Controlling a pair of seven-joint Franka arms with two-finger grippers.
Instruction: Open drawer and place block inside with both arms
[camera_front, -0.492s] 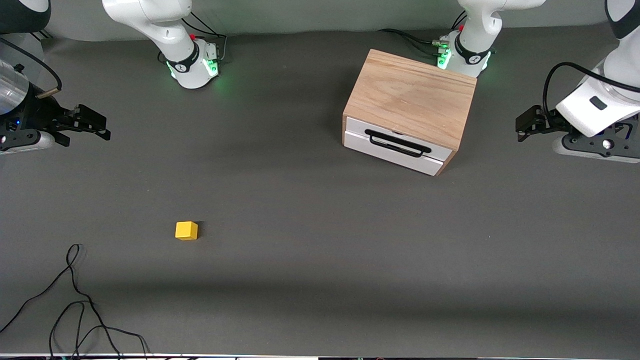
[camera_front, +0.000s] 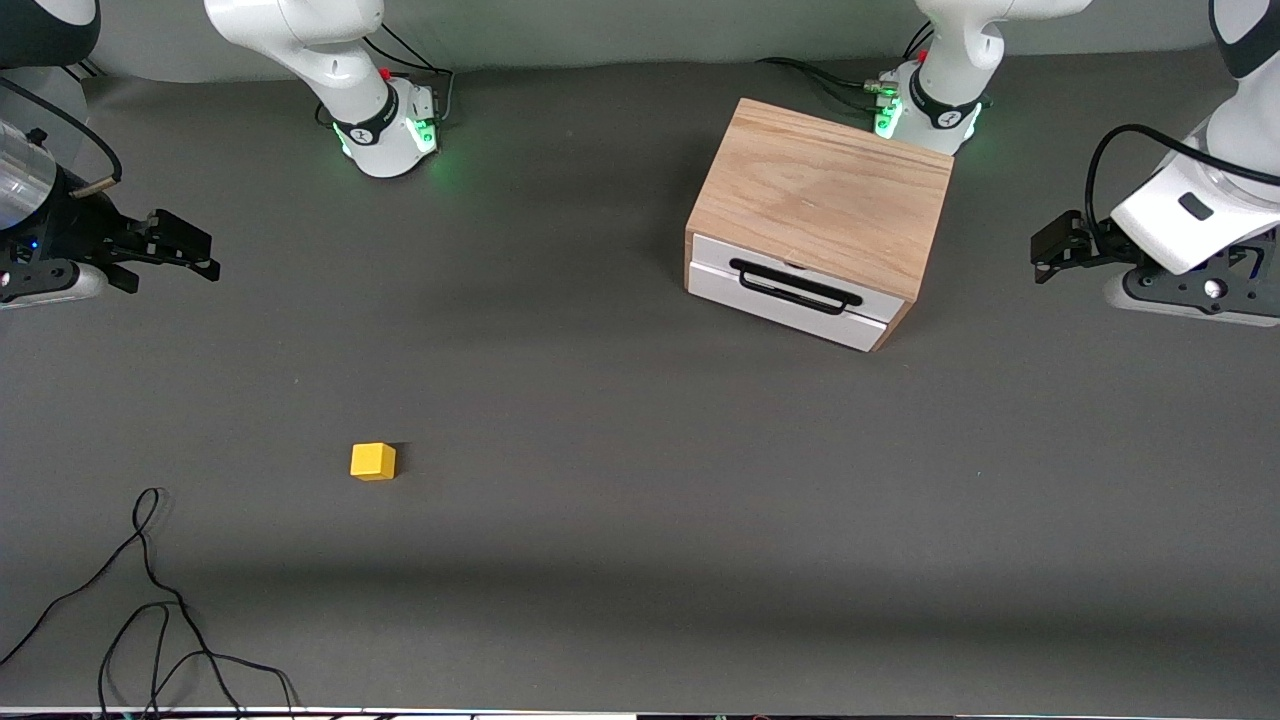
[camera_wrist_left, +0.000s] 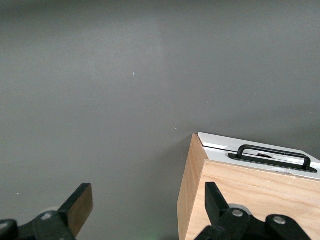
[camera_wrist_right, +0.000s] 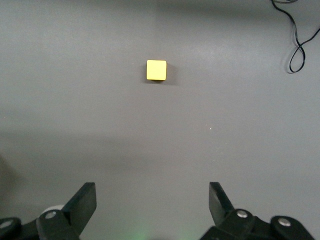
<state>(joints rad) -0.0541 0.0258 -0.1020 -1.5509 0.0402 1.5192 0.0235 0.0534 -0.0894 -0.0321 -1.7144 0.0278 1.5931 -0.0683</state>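
The drawer (camera_front: 788, 292) is shut, white-fronted with a black wire handle (camera_front: 795, 286), in a light wooden box (camera_front: 822, 196) near the left arm's base. It also shows in the left wrist view (camera_wrist_left: 260, 157). The yellow block (camera_front: 373, 461) sits on the grey table, nearer the front camera, toward the right arm's end; it also shows in the right wrist view (camera_wrist_right: 156, 70). My left gripper (camera_front: 1048, 252) is open and empty above the table beside the box. My right gripper (camera_front: 195, 254) is open and empty above the table at the right arm's end, apart from the block.
A loose black cable (camera_front: 150, 600) lies on the table near the front edge at the right arm's end, also in the right wrist view (camera_wrist_right: 300, 45). The green-lit bases (camera_front: 390, 135) stand along the table's back edge.
Nothing has moved.
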